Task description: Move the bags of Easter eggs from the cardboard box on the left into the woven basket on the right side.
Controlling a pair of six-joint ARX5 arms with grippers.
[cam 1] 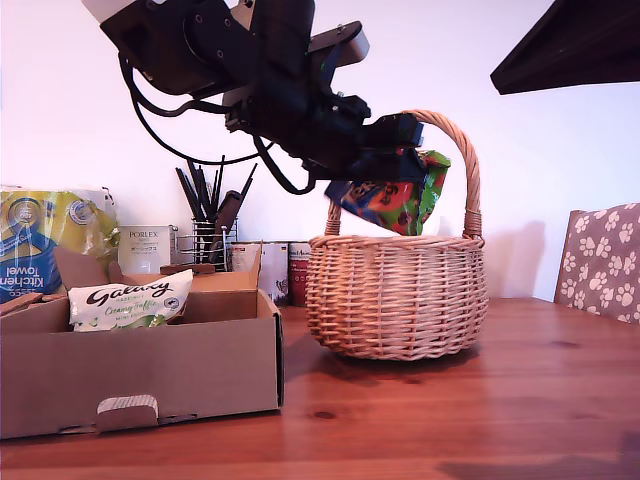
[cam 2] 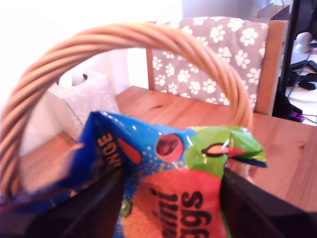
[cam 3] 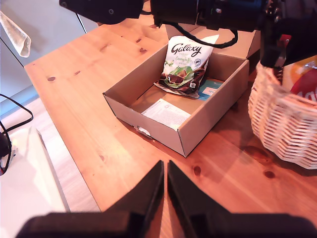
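Exterior view: blue bag [cam 1: 390,205] in first pincer [cam 1: 400,165] above woven basket [cam 1: 395,295]

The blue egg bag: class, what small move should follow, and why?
Probably lower it a little, then open my first gripper. The blue egg bag hangs clamped under the handle, above the woven basket and not yet inside it.

Blue, orange and green bag [cam 1: 393,203], tan woven basket [cam 1: 396,296], plain brown cardboard box [cam 1: 140,372]
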